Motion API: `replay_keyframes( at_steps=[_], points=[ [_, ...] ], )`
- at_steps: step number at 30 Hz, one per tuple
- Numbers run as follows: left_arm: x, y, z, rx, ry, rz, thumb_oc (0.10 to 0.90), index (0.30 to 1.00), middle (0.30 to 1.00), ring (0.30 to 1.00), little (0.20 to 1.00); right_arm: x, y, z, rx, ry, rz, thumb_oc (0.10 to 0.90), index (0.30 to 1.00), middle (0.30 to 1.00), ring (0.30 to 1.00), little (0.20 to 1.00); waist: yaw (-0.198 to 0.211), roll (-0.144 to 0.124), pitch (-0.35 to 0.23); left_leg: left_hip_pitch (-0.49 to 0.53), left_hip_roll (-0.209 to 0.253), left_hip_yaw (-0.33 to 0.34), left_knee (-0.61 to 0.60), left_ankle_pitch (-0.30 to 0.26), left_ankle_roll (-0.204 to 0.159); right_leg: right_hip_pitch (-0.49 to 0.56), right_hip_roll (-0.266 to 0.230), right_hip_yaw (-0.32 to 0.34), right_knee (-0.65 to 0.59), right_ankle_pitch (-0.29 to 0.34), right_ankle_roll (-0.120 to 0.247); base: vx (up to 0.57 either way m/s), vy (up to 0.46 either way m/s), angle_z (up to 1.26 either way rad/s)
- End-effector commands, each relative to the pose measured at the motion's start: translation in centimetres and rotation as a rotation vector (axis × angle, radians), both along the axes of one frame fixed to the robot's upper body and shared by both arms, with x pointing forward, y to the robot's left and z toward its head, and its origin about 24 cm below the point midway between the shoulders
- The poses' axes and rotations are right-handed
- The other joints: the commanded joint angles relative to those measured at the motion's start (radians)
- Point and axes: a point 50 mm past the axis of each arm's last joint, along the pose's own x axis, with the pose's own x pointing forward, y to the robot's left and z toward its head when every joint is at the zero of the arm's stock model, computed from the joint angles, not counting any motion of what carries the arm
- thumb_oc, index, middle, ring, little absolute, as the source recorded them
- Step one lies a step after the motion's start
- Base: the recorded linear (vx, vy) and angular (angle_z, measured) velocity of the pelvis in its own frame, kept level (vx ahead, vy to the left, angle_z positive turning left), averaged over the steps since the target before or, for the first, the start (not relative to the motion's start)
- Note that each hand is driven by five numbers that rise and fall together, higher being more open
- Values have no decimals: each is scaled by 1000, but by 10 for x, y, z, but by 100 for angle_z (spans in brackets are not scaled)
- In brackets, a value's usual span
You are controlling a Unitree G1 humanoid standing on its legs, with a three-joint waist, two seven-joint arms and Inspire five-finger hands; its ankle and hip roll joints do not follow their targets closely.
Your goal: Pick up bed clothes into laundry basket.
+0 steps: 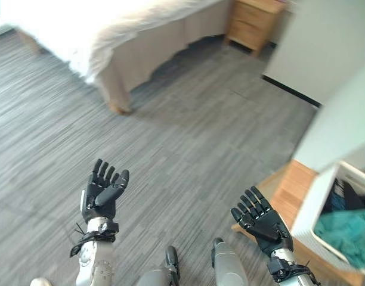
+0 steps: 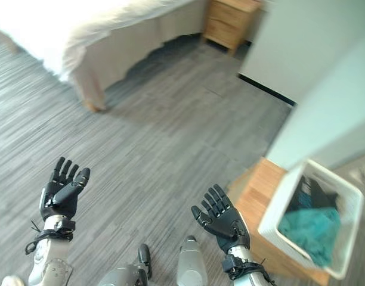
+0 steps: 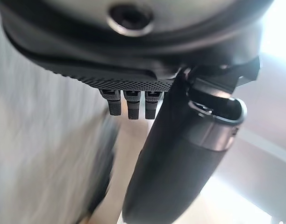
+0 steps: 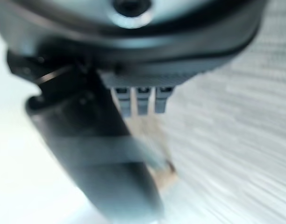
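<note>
In the left eye view the left hand [image 1: 101,193] is raised at about 7 o'clock over the grey striped floor [image 1: 188,137], palm up, its fingers straight and slightly spread, holding nothing. The right hand [image 1: 261,221] sits at about 5 o'clock, also palm up with fingers straight and apart, empty. The bed [image 1: 111,30] with its white bed clothes [image 1: 81,24] lies at 11 o'clock, well apart from both hands, and a wooden nightstand [image 1: 254,21] stands at 1 o'clock beside it. In the right eye view the white laundry basket [image 2: 349,235] stands at 4 o'clock on a low wooden stand [image 2: 260,196], near the right hand; teal cloth [image 2: 311,229] and dark cloth [image 2: 311,193] lie inside it. In the left wrist view the fingertips [image 3: 128,106] reach out straight beside the thumb, gripping nothing. In the right wrist view the fingertips [image 4: 143,100] likewise stand straight over the blurred floor.
</note>
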Motion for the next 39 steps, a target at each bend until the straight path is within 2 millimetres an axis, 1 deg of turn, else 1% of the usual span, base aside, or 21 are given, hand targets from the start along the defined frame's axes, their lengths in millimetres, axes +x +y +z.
replay_keyframes(
  at_steps=[1, 2, 3, 4, 5, 6, 7, 10, 12, 16, 21, 23, 25, 27, 34, 39],
  points=[
    [20, -7, 55, 139, -266, -62, 800, 900, 900, 900, 900, 29, -1, 45, -31, -270, -2, 800, 900, 900, 900, 900, -4, -27, -110, 99, 59, -117, 14, -145, 3, 110, 11, 24, -316, 17, 23, -139, -20, 56],
    [17, -8, 54, 149, -252, -54, 800, 900, 900, 900, 900, 31, 3, 45, -29, -264, 7, 800, 900, 900, 900, 900, 15, -28, -119, 79, 51, -122, 20, -138, 1, 123, -2, 7, -363, 21, 19, -93, -29, 37],
    [13, -9, 50, 148, -233, -54, 800, 900, 900, 900, 900, 32, 3, 44, -30, -259, 10, 800, 900, 900, 900, 900, 19, -28, -130, 70, 52, -122, 22, -132, 1, 125, 1, 8, -376, 22, 18, -142, -55, 9],
    [10, -10, 45, 168, -197, -53, 800, 900, 900, 900, 900, 32, 1, 44, -47, -247, 4, 800, 900, 900, 900, 900, 20, -25, -137, 64, 56, -126, 20, -125, -1, 127, 14, 25, -382, 23, 13, -128, -70, -2],
    [6, -12, 43, 175, -180, -42, 800, 900, 900, 900, 900, 35, 2, 46, -58, -251, -3, 800, 900, 900, 900, 900, 31, -21, -135, 56, 59, -126, 21, -119, -4, 120, 13, 7, -390, 31, 13, -134, -69, -13],
    [3, -18, 37, 140, -161, -52, 800, 900, 900, 900, 900, 38, 3, 47, -50, -253, -11, 800, 900, 900, 900, 900, 35, -20, -137, 55, 59, -128, 15, -115, -2, 121, 11, 1, -399, 40, 14, -125, -73, -13],
    [1, -28, 27, 61, -129, -82, 800, 900, 900, 900, 900, 38, 4, 46, -49, -237, -27, 800, 900, 900, 900, 900, 36, -18, -141, 59, 58, -131, -3, -101, -3, 136, 12, 2, -420, 46, 12, -86, -60, -26],
    [-2, -31, 19, 71, -84, -128, 800, 900, 900, 900, 900, 33, -1, 45, -85, -214, -53, 800, 900, 900, 900, 900, 33, -15, -159, 59, 62, -147, -25, -85, -11, 158, 15, -18, -451, 43, 3, -74, -72, -12],
    [-2, -33, 23, 65, -95, -135, 800, 900, 900, 900, 900, 31, -1, 40, -81, -189, -69, 800, 900, 900, 900, 900, 34, -12, -173, 61, 73, -153, -46, -66, -21, 170, 24, -34, -467, 42, -7, -68, -73, 16],
    [-3, -30, 24, 107, -85, -131, 800, 900, 900, 900, 900, 27, -4, 38, -109, -166, -69, 800, 900, 900, 900, 900, 41, -15, -183, 68, 79, -169, -55, -62, -26, 182, 31, -42, -466, 33, -13, -28, -59, 3],
    [-7, -27, 23, 94, -80, -109, 800, 900, 900, 900, 900, 25, -6, 35, -104, -152, -81, 800, 900, 900, 900, 900, 54, -18, -188, 74, 84, -187, -47, -65, -28, 197, 34, -48, -466, 27, -20, -16, -49, 13],
    [-9, -26, 20, 82, -71, -96, 800, 900, 900, 900, 900, 24, -5, 35, -93, -154, -86, 800, 900, 900, 900, 900, 58, -17, -190, 79, 84, -193, -47, -67, -27, 203, 35, -50, -465, 23, -22, 1, -20, 13],
    [-10, -28, 15, 24, -61, -74, 800, 900, 900, 900, 900, 23, -2, 34, -64, -149, -90, 800, 900, 900, 900, 900, 66, -17, -188, 78, 82, -206, -40, -67, -27, 209, 31, -58, -461, 18, -24, -3, -25, 12],
    [-9, -29, 15, 2, -70, -70, 800, 900, 900, 900, 900, 23, 0, 35, -61, -156, -84, 800, 900, 900, 900, 900, 67, -16, -187, 77, 81, -214, -34, -71, -28, 213, 29, -67, -460, 15, -24, -5, -18, 20],
    [-3, -28, 23, 28, -100, -73, 800, 900, 900, 900, 900, 25, 2, 38, -71, -170, -73, 800, 900, 900, 900, 900, 71, -10, -189, 85, 81, -227, -30, -76, -29, 225, 28, -65, -463, 12, -26, 8, -7, 12],
    [-2, -31, 23, 17, -102, -91, 800, 900, 900, 900, 900, 22, 2, 35, -60, -161, -84, 800, 900, 900, 900, 900, 68, -9, -192, 91, 82, -230, -28, -83, -28, 231, 28, -55, -461, 8, -26, 3, -1, 1]
  ],
)
